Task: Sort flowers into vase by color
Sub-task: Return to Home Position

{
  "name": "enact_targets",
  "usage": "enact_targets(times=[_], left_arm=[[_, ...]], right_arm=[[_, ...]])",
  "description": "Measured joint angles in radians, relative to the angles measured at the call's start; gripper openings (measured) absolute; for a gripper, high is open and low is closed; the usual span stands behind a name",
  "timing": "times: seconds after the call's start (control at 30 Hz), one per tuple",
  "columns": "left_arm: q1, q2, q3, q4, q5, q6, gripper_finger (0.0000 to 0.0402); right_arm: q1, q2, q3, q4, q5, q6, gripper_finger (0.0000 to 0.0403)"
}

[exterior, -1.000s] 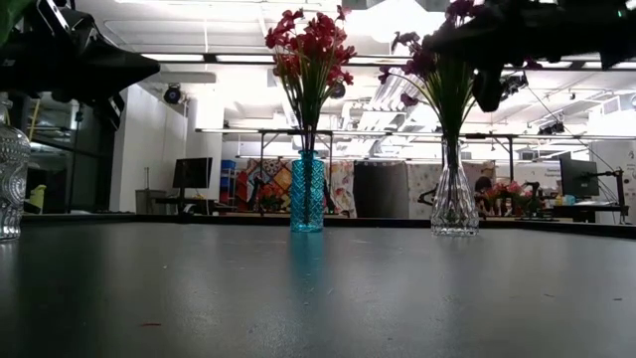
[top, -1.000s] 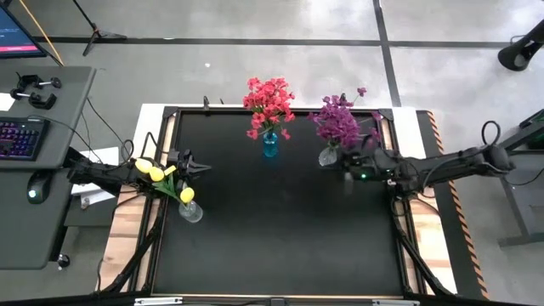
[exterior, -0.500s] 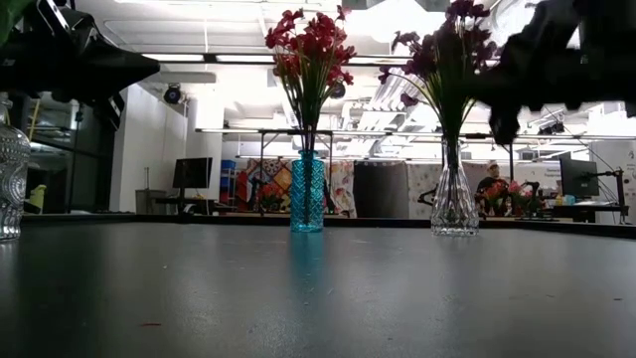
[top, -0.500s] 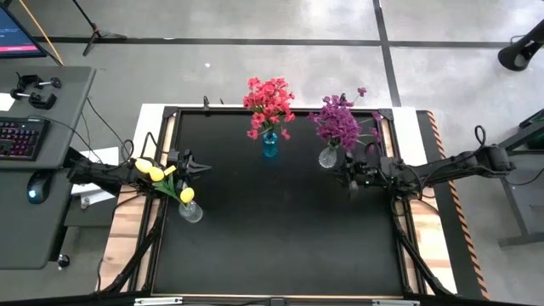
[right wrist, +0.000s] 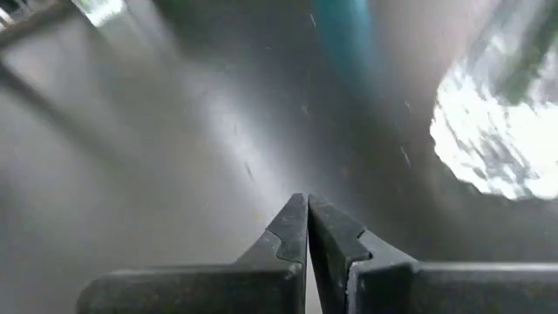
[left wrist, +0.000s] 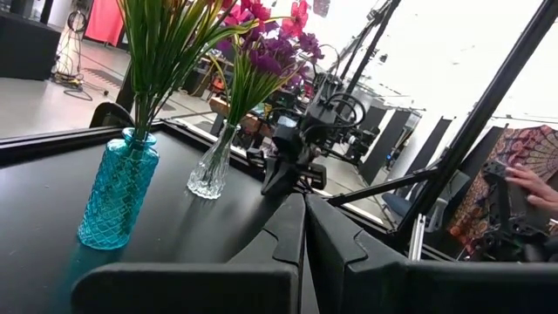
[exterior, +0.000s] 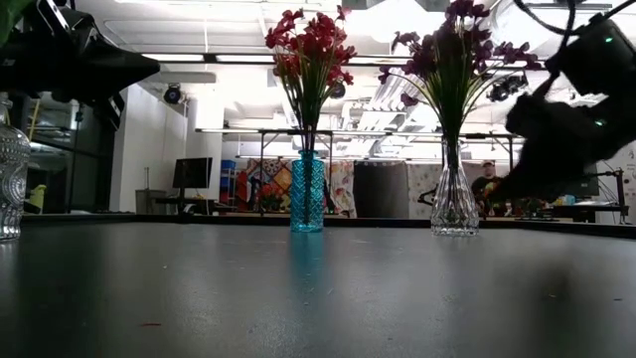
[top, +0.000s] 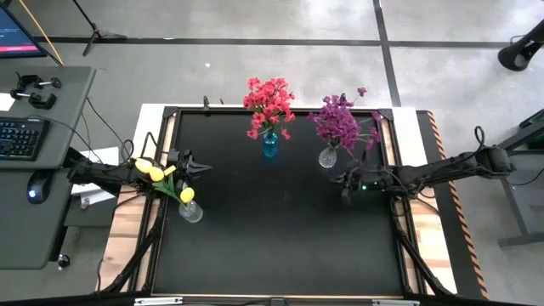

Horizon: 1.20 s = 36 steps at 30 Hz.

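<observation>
Right gripper, closed empty, comes down beside purple flowers; left gripper, closed, waits at worktop's left edge. They look light, bendy: pinch mid-stem.

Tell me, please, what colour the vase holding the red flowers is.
The vase is translucent blue-teal with a diamond lattice pattern, clearest in the left wrist view.

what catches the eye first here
Red-pink flowers stand in a blue glass vase at the black table's far edge, purple flowers in a clear glass vase beside it, yellow buds in a second clear vase by the left tool. The right tool hovers shut near the purple bunch.
</observation>
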Motion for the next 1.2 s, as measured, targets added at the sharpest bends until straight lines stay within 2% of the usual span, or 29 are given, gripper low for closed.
enact_targets(times=[0.2, 0.47, 0.6, 0.77, 1.2], left_arm=[[0.0, 0.0, 0.0, 0.0, 0.0, 0.0, 0.0], [0.0, 0.0, 0.0, -0.001, 0.0, 0.0, 0.0], [0.0, 0.0, 0.0, -0.001, 0.0, 0.0, 0.0], [0.0, 0.005, 0.0, 0.001, -0.002, 0.0, 0.0], [0.0, 0.014, 0.0, -0.02, 0.002, 0.0, 0.0]], right_arm=[[0.0, -0.3, -0.001, -0.336, -0.008, 0.0, 0.0002], [-0.003, -0.654, 0.001, -0.331, -0.014, 0.0, 0.0002], [-0.039, -0.809, 0.0, -0.326, -0.017, 0.0, 0.0002], [-0.09, -0.806, 0.0, -0.235, -0.012, 0.0, 0.0002], [-0.118, -0.794, 0.0, -0.25, -0.006, 0.0, 0.0002]])
